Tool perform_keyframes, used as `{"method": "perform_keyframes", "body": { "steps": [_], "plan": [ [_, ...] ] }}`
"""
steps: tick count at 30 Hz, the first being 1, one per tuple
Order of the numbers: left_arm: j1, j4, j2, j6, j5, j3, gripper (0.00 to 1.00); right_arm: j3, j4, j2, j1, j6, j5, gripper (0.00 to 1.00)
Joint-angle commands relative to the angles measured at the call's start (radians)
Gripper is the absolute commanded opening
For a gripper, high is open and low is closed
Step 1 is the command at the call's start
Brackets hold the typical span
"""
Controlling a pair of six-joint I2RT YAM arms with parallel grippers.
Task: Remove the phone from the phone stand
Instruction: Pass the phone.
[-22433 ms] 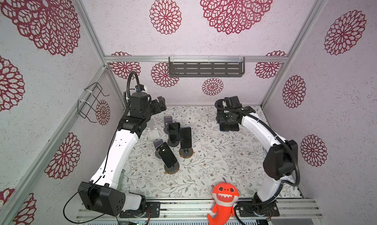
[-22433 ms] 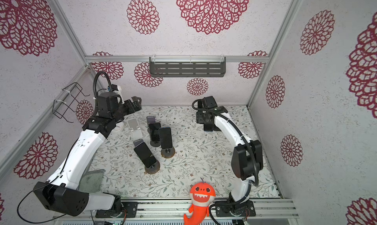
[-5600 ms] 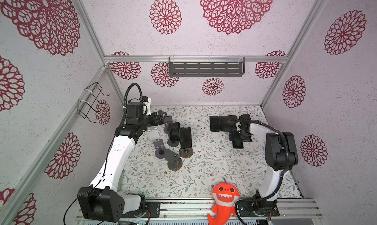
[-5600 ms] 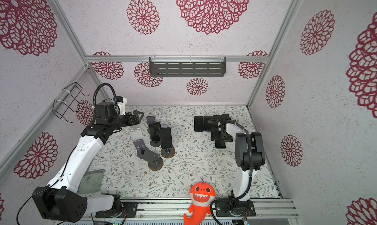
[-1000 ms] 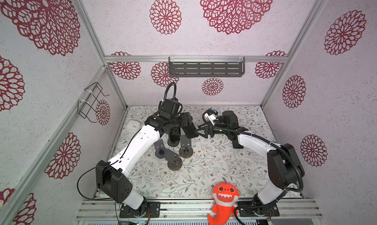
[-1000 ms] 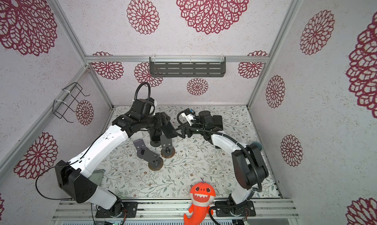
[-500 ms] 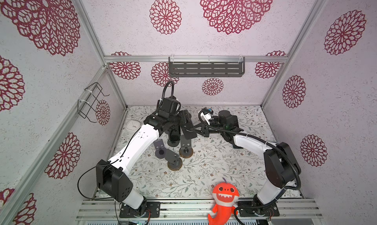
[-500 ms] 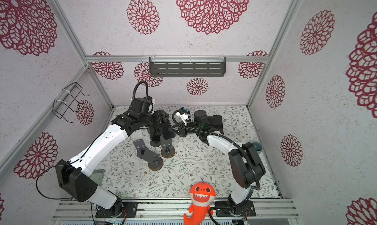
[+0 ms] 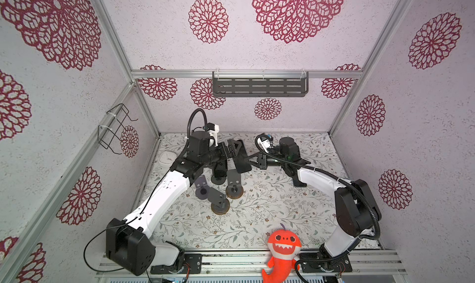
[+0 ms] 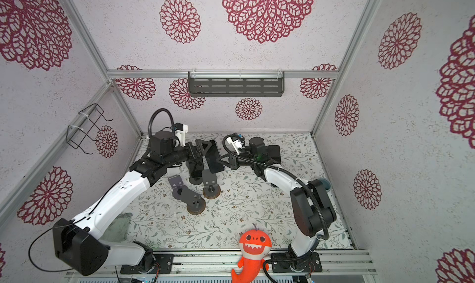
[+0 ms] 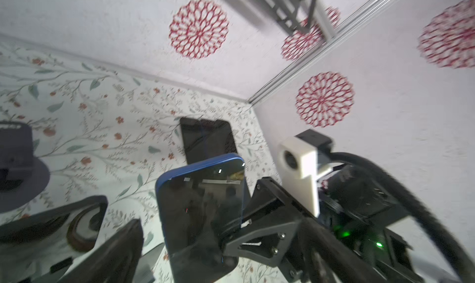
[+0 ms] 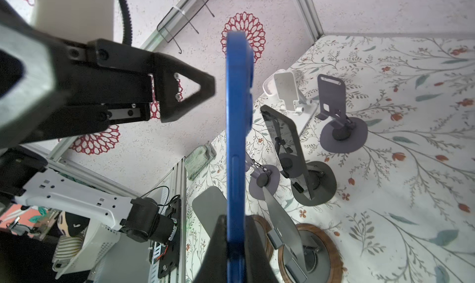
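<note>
A blue-edged phone [image 9: 241,156] [image 10: 213,156] hangs upright in the air, above and behind an empty wood-based phone stand [image 9: 234,190]. My right gripper [image 9: 249,161] is shut on its right side edge; in the right wrist view the phone [image 12: 239,140] stands edge-on between my right gripper's [image 12: 237,245] fingers. My left gripper [image 9: 229,152] is open, its jaws on either side of the phone [image 11: 203,207] without touching it.
A dark phone rests on a black stand [image 9: 218,175] beside the empty one. In front stand a purple stand [image 9: 201,189] and another wood-based stand [image 9: 220,207]. Dark phones [image 10: 273,150] lie flat at the back right. An orange plush [image 9: 282,245] sits at the front edge.
My right gripper has shut on the phone's right side edge. My left gripper, which was holding the phone, has opened and let go. The phone sits slightly higher and further back.
</note>
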Motion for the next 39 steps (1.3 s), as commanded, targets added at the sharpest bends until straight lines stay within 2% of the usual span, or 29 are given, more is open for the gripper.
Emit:
{"method": "perform_keyframes", "body": {
  "steps": [1, 4, 9, 12, 18, 23, 31, 37, 39],
  "plan": [
    [0.034, 0.25, -0.025, -0.056, 0.153, -0.048, 0.97, 0.057, 0.029, -0.066, -0.045, 0.085, -0.072, 0.0],
    [0.034, 0.228, -0.001, -0.029, 0.185, -0.038, 0.92, 0.044, 0.102, -0.075, -0.061, 0.164, -0.115, 0.0],
    [0.037, 0.396, 0.05, -0.103, 0.25, -0.077, 0.89, 0.031, 0.28, -0.068, -0.065, 0.329, -0.172, 0.0],
    [0.036, 0.354, 0.091, -0.109, 0.255, -0.04, 0.87, 0.018, 0.371, -0.075, -0.065, 0.389, -0.175, 0.0],
    [0.027, 0.46, 0.141, -0.158, 0.278, -0.044, 0.83, 0.014, 0.544, -0.052, -0.063, 0.529, -0.198, 0.0],
    [0.017, 0.541, 0.162, -0.199, 0.282, -0.046, 0.63, 0.04, 0.595, -0.002, -0.052, 0.599, -0.217, 0.0],
    [0.002, 0.694, 0.178, -0.291, 0.306, -0.064, 0.41, 0.069, 0.731, 0.092, -0.039, 0.742, -0.246, 0.0],
    [-0.004, 0.636, 0.169, -0.258, 0.28, -0.061, 0.16, 0.1, 0.93, 0.165, -0.04, 0.939, -0.26, 0.0],
    [-0.007, 0.629, 0.162, -0.25, 0.274, -0.06, 0.1, 0.11, 0.943, 0.181, -0.04, 0.965, -0.267, 0.08]
  ]
}}
